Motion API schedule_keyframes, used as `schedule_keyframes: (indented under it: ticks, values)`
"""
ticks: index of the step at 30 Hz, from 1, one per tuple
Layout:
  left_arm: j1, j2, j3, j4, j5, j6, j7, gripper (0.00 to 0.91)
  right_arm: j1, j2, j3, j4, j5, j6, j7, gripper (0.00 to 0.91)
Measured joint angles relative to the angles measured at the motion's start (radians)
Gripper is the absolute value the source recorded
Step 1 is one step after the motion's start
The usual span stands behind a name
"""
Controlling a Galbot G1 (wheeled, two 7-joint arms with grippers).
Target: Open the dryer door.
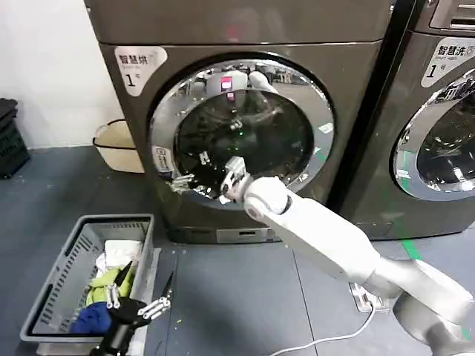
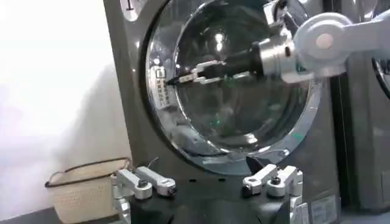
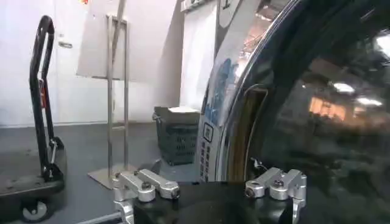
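Dryer door (image 1: 241,133) sits closed in the dryer (image 1: 245,44) front, nothing opened yet. Right gripper (image 1: 204,182) reaches to its left chrome rim by the small white sticker, jaws spread, not gripping. Left gripper (image 1: 137,300) idles low over the laundry basket (image 1: 56,278), jaws open. Corner label (image 1: 137,63) reads "1" under Chinese characters.

Your right hand (image 1: 204,182) reaches across the dryer door (image 1: 241,133), its fingers spread at the lower left of the chrome rim, beside the small white sticker (image 1: 162,159); whether they touch the rim is hard to say. The door looks closed against the dryer (image 1: 334,148). Your left hand (image 1: 141,293) hangs open low down, over the edge of the grey laundry basket (image 1: 56,285) on the floor.
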Motion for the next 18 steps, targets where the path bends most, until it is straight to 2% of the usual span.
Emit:
schedule_keyframes:
  ticks: [7,18]
  values:
    - [-0.001,0.001,-0.003,-0.001,-0.001,0.001,0.000,0.907,0.026,0.054,-0.020,-0.070,-0.003,0.002,-0.016,0.907]
    - [0.001,0.000,-0.005,-0.008,-0.004,0.001,0.000,0.907,0.043,0.089,-0.036,-0.114,-0.004,0.004,-0.051,0.907]
